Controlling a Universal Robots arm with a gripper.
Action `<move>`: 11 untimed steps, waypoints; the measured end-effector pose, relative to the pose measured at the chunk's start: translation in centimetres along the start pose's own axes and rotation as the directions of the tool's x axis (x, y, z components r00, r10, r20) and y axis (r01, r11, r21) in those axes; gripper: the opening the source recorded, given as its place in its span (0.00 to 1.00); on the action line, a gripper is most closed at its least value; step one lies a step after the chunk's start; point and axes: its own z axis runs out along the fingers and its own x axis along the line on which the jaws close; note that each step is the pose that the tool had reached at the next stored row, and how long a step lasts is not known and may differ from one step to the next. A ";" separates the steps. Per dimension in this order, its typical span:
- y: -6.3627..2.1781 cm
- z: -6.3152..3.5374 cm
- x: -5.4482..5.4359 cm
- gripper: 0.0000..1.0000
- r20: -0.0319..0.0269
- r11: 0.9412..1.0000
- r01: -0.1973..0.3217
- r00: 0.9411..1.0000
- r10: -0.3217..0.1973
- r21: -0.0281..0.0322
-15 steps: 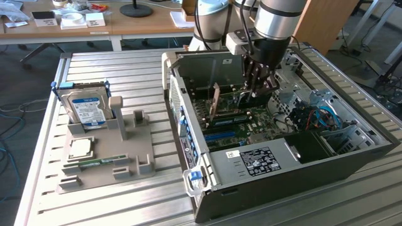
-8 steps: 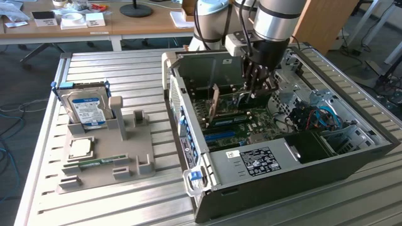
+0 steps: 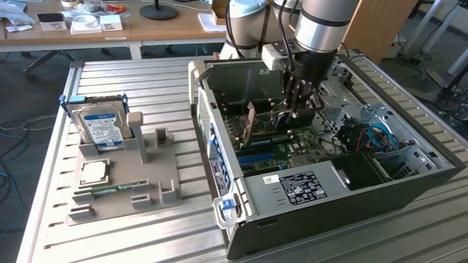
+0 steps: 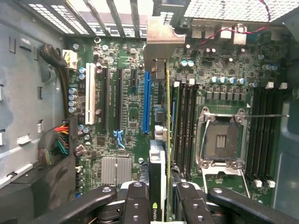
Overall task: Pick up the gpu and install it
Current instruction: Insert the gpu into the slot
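Holding the gpu (image 3: pixel 257 125) on edge inside the open pc case (image 3: pixel 329 208), gripper (image 3: pixel 296 112) reaching down from above and pinching the card across its two faces. Wrist view: gripper (image 4: pixel 160 200) fingers (image 4: pixel 135 203) sit on either side of the card, with the gpu (image 4: pixel 167 130) seen edge-on as a thin yellow-green line and its black shroud side, with a green logo, against one finger. Silver end bracket (image 4: pixel 161 44) points toward the case's rear wall with the slot bars. Card runs along the motherboard (image 4: pixel 131 116) between the blue slot (image 4: pixel 146 100) and the nearest bank of black memory slots (image 4: pixel 184 123), parallel to both. Can't tell whether its edge connector touches a slot or hangs just above. Cpu socket (image 4: pixel 222 140) lies beyond the memory slots; silver heatsink (image 4: pixel 117 169) is on the other side of the card, near the white slot (image 4: pixel 89 95). Exterior view: case lies on its side on the slatted metal table (image 3: pixel 131 76), grey parts fixture (image 3: pixel 157 164) just beside it on the exterior view's left, holding a blue-labelled hard drive (image 3: pixel 102 126) upright, a cpu chip (image 3: pixel 95 172) lying flat and a memory stick (image 3: pixel 109 189) next to it, all well apart from the gripper
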 end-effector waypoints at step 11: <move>1.18 0.52 0.6 0.27 -0.004 1.000 -0.010 1.000 0.010 0.000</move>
